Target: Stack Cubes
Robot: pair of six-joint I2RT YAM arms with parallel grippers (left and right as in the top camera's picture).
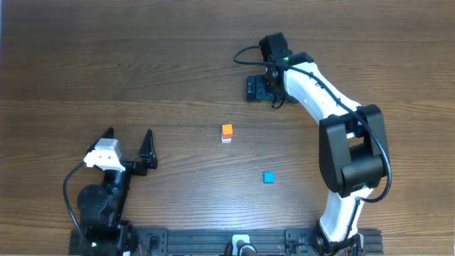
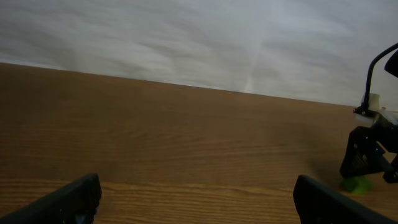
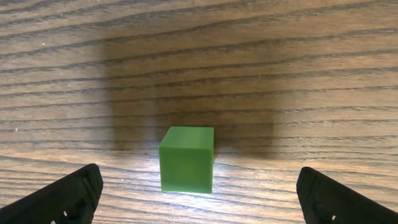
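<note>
Between the parted jaws of the right tool (image 3: 199, 186), green cube (image 3: 186, 160), untouched.

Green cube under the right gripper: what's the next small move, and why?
Probably lower the right gripper and close on the green cube: it sits on the table, roughly centred between the open fingers, not yet gripped.

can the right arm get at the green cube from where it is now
Probably yes. The right tool hangs open over the green cube, one finger to each side of it. Only bare table surrounds the cube, and nothing sits between it and the fingers.
</note>
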